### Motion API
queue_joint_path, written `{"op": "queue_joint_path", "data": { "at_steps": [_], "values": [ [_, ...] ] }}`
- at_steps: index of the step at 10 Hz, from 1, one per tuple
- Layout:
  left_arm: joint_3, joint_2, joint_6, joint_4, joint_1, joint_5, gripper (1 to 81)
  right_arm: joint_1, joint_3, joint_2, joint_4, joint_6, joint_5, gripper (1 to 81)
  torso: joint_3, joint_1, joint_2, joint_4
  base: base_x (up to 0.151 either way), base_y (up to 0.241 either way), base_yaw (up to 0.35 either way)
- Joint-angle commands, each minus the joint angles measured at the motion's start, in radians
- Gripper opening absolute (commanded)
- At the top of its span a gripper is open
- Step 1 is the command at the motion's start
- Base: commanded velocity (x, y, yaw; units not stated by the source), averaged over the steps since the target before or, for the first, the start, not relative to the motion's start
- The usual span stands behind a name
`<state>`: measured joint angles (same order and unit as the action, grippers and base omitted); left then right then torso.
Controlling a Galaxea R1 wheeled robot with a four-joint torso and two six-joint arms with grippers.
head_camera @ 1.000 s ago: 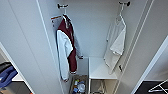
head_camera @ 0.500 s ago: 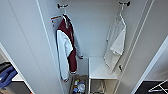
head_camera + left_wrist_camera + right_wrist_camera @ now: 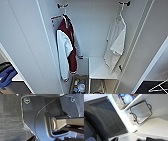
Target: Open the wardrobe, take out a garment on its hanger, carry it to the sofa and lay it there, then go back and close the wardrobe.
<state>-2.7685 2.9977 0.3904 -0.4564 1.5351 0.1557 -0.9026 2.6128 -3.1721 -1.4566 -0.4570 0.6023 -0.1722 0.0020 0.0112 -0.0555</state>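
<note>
The wardrobe (image 3: 95,30) stands open in front of me, its two white doors (image 3: 22,50) swung out to either side. On the right inside, the garment, a white T-shirt (image 3: 116,45), hangs on its thin white hanger (image 3: 121,15) from a dark hook at the top. It drapes down toward a white inner shelf (image 3: 100,71). The right wrist view looks down at the wardrobe's low corner and the dark floor (image 3: 109,119).
A maroon jacket with white sleeves (image 3: 66,47) hangs on the left inside. Below it sits a woven basket (image 3: 78,86) of small items, also seen from the right wrist (image 3: 120,101), beside a white handled bin (image 3: 140,112). A blue shape (image 3: 7,75) lies far left.
</note>
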Motion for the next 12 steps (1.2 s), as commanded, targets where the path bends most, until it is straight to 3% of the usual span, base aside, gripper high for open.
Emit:
{"op": "queue_joint_path", "data": {
  "at_steps": [1,5,7,9,10,12],
  "values": [
    [-0.003,-0.002,-0.001,-0.002,-0.022,-0.051,81.1,0.126,0.068,0.015,-0.033,-0.066,0.094,81.1,0.0,0.0,0.0,0.0,0.0,0.0,0.0],
    [-0.003,0.005,-0.001,-0.002,-0.022,-0.051,81.1,0.087,0.115,0.152,-0.031,-0.228,0.077,81.1,0.0,0.0,0.0,0.0,0.0,0.0,0.0],
    [-0.003,0.005,-0.001,-0.002,-0.023,-0.05,81.1,0.047,0.098,0.173,-0.013,-0.276,0.016,81.1,0.0,0.0,0.0,0.0,0.0,0.0,0.0],
    [-0.003,0.0,-0.002,-0.002,-0.025,-0.048,81.1,-0.015,0.027,0.174,0.219,-0.287,-0.178,81.1,0.0,0.0,0.0,0.0,0.0,0.0,0.0],
    [-0.003,0.0,-0.004,-0.002,-0.031,-0.041,81.1,-0.045,-0.032,0.183,0.327,-0.282,-0.235,81.1,0.0,0.0,0.0,0.0,0.0,0.0,0.0],
    [-0.003,0.003,-0.005,-0.002,-0.039,-0.035,81.1,-0.105,-0.182,0.245,0.478,-0.282,-0.299,81.1,0.0,0.0,0.0,0.0,0.0,0.0,0.0]
  ]
}}
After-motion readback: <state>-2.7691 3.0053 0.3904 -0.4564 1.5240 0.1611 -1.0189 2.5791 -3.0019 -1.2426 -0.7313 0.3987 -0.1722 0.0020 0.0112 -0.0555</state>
